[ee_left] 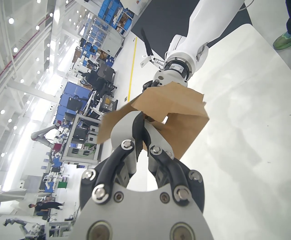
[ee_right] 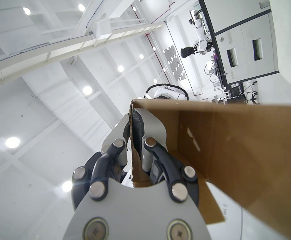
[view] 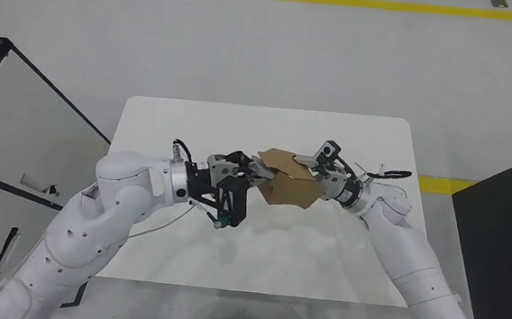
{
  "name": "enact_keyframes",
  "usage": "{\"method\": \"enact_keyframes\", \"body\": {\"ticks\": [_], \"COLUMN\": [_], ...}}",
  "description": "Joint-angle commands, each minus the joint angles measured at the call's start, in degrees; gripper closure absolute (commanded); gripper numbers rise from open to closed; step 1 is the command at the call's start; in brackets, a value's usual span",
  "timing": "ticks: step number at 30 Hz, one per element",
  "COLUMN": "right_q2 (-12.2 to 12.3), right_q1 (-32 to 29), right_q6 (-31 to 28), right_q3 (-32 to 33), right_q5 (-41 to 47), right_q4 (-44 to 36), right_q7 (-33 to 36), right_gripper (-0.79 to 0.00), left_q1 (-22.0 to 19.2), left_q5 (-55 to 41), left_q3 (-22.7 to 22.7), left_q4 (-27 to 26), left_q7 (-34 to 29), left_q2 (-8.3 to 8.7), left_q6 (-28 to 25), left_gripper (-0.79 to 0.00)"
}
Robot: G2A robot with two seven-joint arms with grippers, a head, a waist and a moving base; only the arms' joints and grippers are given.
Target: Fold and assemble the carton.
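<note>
Left gripper [ee_left: 142, 122] is shut on nothing at the carton flaps and right gripper [ee_right: 133, 122] clamps the carton [view: 288, 187] over the table's [view: 364, 276] middle, so folding probably wants slow, matched motion.

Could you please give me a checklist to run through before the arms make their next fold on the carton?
1. Left end effector shut on a carton flap: not ok, it holds nothing.
2. Right end effector shut on a carton wall: ok.
3. Carton over the table, well inside its edges: ok.
4. All flaps folded shut: not ok, some stand open.
5. Carton bottom closed: cannot tell.
</note>
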Motion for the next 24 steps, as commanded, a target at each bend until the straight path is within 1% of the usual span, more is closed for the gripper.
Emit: {"method": "enact_keyframes", "body": {"ticks": [1, 6, 11, 17, 24], "right_q2": [0.0, 0.1, 0.2, 0.3, 0.0], "right_q1": [-0.1, -0.2, -0.4, -0.5, -0.3], "right_q6": [0.1, 0.2, -0.1, 0.0, -0.1], "right_q3": [0.1, 0.2, 0.6, 1.2, 1.0], "right_q5": [-0.1, -0.3, -0.6, -0.5, 0.7], "right_q4": [-0.1, -0.3, 0.1, 0.2, 0.4], "right_q7": [0.0, 0.1, 0.2, -1.1, -2.9], "right_gripper": [0.000, 0.000, 0.000, 0.000, 0.000], "left_q1": [-0.1, -0.2, 0.1, 1.0, 1.3], "left_q5": [0.4, 0.6, -1.3, -0.9, 0.6], "left_q3": [0.2, 0.5, -1.3, -2.9, -1.9], "left_q4": [-0.2, -0.2, 0.1, -1.4, -2.7], "left_q7": [-0.1, -0.2, -0.3, -0.6, 0.9], "left_q2": [0.00, 0.00, 0.12, 0.44, 0.61], "left_q6": [0.1, 0.2, 0.9, 0.8, -0.1], "left_gripper": [0.000, 0.000, 0.000, 0.000, 0.000]}}
